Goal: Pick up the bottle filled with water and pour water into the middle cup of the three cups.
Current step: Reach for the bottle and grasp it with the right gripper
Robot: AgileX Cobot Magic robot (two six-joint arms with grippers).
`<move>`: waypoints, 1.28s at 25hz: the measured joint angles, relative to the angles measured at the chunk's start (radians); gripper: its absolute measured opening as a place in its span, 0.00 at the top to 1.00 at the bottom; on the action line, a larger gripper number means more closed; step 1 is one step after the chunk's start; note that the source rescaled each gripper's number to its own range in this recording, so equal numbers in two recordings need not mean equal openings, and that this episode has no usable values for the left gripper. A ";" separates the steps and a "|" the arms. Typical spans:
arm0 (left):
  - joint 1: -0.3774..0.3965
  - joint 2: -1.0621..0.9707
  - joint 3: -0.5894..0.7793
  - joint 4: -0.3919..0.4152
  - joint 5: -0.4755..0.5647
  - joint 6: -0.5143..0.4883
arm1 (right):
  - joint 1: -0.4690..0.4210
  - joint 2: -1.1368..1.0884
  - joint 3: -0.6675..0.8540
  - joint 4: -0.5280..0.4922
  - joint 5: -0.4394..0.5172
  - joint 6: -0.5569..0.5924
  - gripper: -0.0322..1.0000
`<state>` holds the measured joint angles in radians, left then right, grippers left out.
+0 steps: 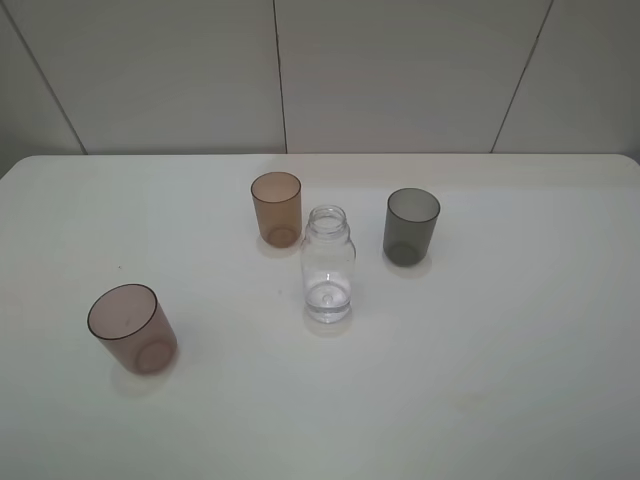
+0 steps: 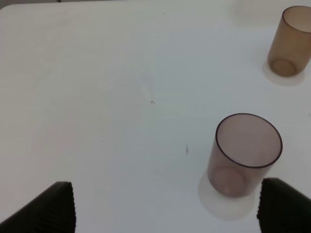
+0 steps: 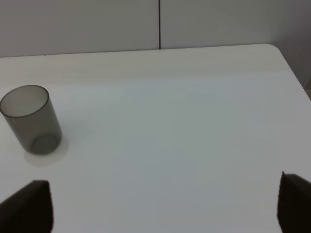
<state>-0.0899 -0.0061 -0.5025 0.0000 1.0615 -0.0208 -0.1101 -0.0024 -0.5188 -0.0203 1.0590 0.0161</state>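
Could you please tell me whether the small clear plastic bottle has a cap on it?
No, the small clear plastic bottle stands with its wide threaded neck open and no cap in the exterior high view.

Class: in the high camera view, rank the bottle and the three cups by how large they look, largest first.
1. The bottle looks tallest and the mauve cup widest. That cup sits nearest the camera, so I won't rank these two.
2. The grey cup and the amber cup look alike, and smaller.
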 joint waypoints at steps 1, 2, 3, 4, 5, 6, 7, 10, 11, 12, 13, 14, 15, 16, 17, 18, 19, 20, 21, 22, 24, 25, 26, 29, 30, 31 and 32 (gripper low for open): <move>0.000 0.000 0.000 0.000 0.000 0.000 | 0.000 0.000 0.000 0.000 0.000 0.000 0.00; 0.000 0.000 0.000 0.000 0.000 0.000 | 0.000 0.000 0.000 0.000 0.000 0.000 0.00; 0.000 0.000 0.000 0.000 0.000 0.000 | 0.000 0.000 0.000 0.000 0.000 0.000 0.00; 0.000 0.000 0.000 0.000 0.000 0.000 | 0.000 0.000 0.000 0.000 0.000 0.000 0.00; 0.000 0.000 0.000 0.000 0.000 0.000 | 0.000 0.000 0.000 0.000 0.000 0.000 0.00; 0.000 0.000 0.000 0.000 0.000 0.000 | 0.000 0.000 0.000 0.000 0.000 0.000 0.00; 0.000 0.000 0.000 0.000 0.000 0.000 | 0.000 0.000 0.000 0.000 0.000 0.000 0.00; 0.000 0.000 0.000 0.000 0.000 0.000 | 0.004 0.000 0.000 0.000 0.000 0.000 0.00; 0.000 0.000 0.000 0.000 0.000 0.000 | 0.006 0.000 0.000 0.001 0.000 0.000 0.00; 0.000 0.000 0.000 0.000 0.000 0.000 | 0.007 0.001 0.000 0.005 0.000 0.000 0.00; 0.000 0.000 0.000 0.000 0.000 0.000 | 0.010 0.010 -0.003 0.015 0.000 0.000 0.00; 0.000 0.000 0.000 0.000 0.000 0.000 | 0.012 0.025 -0.010 0.020 0.000 0.000 0.00; 0.000 0.000 0.000 0.000 0.000 0.000 | 0.015 0.059 -0.026 0.033 -0.004 0.000 0.00; 0.000 0.000 0.000 0.000 0.000 0.000 | 0.015 0.090 -0.050 0.041 -0.012 0.000 0.00; 0.000 0.000 0.000 0.000 0.000 0.000 | 0.015 0.132 -0.077 0.044 -0.023 0.000 0.00; 0.000 0.000 0.000 0.000 0.000 0.000 | 0.015 0.170 -0.107 0.045 -0.032 0.000 0.00; 0.000 0.000 0.000 0.000 0.000 0.000 | 0.015 0.220 -0.155 0.045 -0.040 0.000 0.00; 0.000 0.000 0.000 0.000 0.000 0.000 | 0.015 0.271 -0.190 0.046 -0.046 0.000 0.00; 0.000 0.000 0.000 0.000 0.000 0.000 | 0.015 0.324 -0.230 0.046 -0.057 0.000 0.00; 0.000 0.000 0.000 0.000 0.000 0.000 | 0.015 0.375 -0.263 0.047 -0.072 0.000 0.00; 0.000 0.000 0.000 0.000 0.000 0.000 | 0.018 0.464 -0.300 0.062 -0.112 0.000 0.00; 0.000 0.000 0.000 0.000 0.000 0.000 | 0.025 0.510 -0.304 0.083 -0.121 0.000 0.00; 0.000 0.000 0.000 0.000 0.000 0.000 | 0.039 0.548 -0.305 0.103 -0.125 0.000 0.00; 0.000 0.000 0.000 0.000 0.000 0.000 | 0.147 0.670 -0.305 0.143 -0.132 0.000 0.00; 0.000 0.000 0.000 0.000 0.000 0.000 | 0.206 0.699 -0.305 0.145 -0.141 0.000 0.00; 0.000 0.000 0.000 0.000 0.000 0.000 | 0.273 0.732 -0.305 0.141 -0.157 0.000 0.00; 0.000 0.000 0.000 0.000 0.000 0.000 | 0.345 0.765 -0.305 0.128 -0.181 0.000 0.00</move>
<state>-0.0899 -0.0061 -0.5025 0.0000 1.0615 -0.0208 0.2346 0.7621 -0.8236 0.1072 0.8779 0.0161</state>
